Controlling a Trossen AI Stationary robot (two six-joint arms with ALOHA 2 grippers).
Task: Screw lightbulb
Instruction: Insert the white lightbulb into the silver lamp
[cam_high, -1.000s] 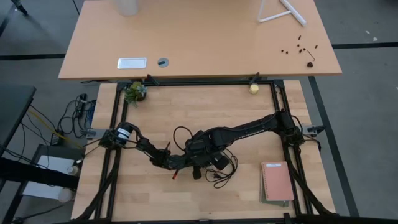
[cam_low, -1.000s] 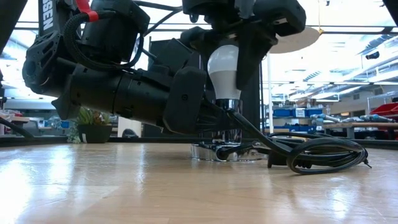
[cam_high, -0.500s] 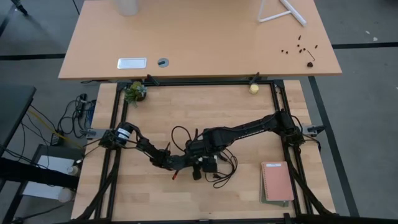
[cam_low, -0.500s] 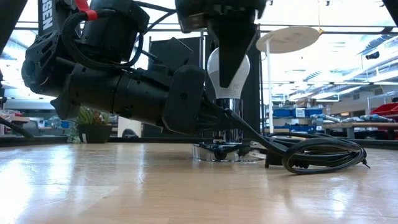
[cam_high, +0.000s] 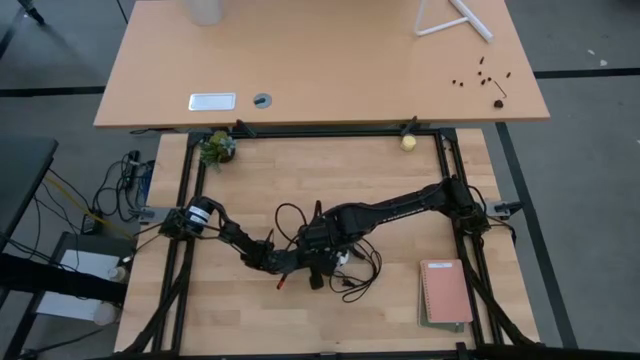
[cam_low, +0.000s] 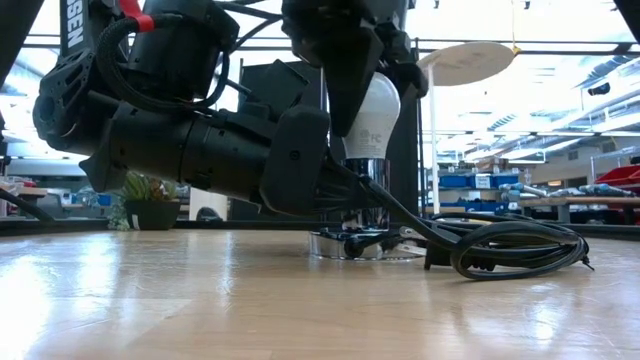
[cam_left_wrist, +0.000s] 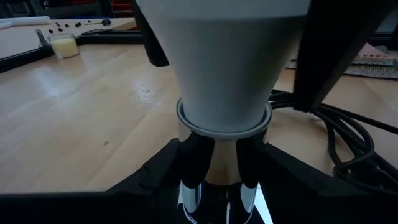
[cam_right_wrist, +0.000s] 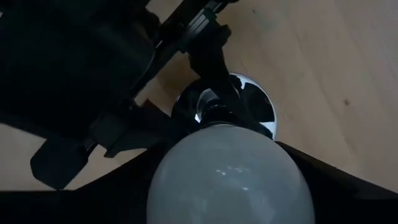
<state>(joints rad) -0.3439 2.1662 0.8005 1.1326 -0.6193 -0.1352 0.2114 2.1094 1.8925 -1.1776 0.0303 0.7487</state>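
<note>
Wooden table (cam_low: 150, 300) | right tool (cam_low: 365, 75) grips lightbulb (cam_low: 372, 120) | left tool (cam_left_wrist: 211, 180) clamps socket (cam_left_wrist: 211, 155) | bulb print seemingly unreadable

Even, bright light fills the overhead view, with only soft shadows under the arms. At table height the bright room behind backlights the scene; the arms turn to dark silhouettes and the wooden table (cam_low: 200, 300) shines with glare. Both wrist views are soft, the lightbulb (cam_right_wrist: 230, 171) blurred close up.

black cord (cam_low: 505, 248) coiled beside socket (cam_low: 362, 243), bare tabletop (cam_low: 200, 300) in front
</note>
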